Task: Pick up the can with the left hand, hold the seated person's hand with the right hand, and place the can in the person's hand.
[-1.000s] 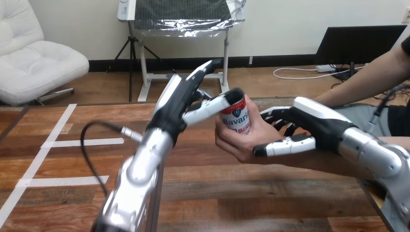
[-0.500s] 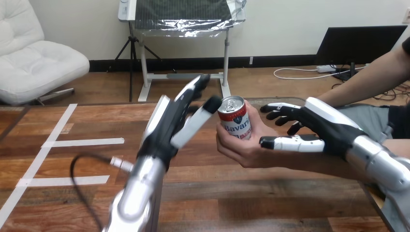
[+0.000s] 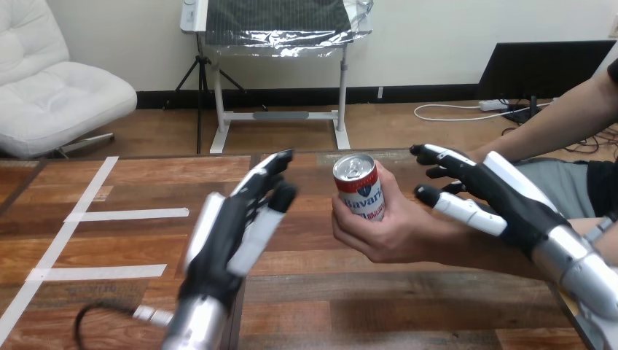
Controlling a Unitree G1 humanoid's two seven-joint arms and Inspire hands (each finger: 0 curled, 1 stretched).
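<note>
Two wooden tabletops spread below. Left robot hand stands empty, fingers straight. Right robot hand, fingers spread and curled round nothing, sits beside the person's hand, which grips the upright can between the two robot hands.

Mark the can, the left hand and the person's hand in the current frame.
can [image 3: 358, 193]: head view, on its printed side.
left hand [image 3: 232, 230]: head view, on the middle of the hand.
person's hand [image 3: 380, 232]: head view, on the thumb's base below the can.
</note>
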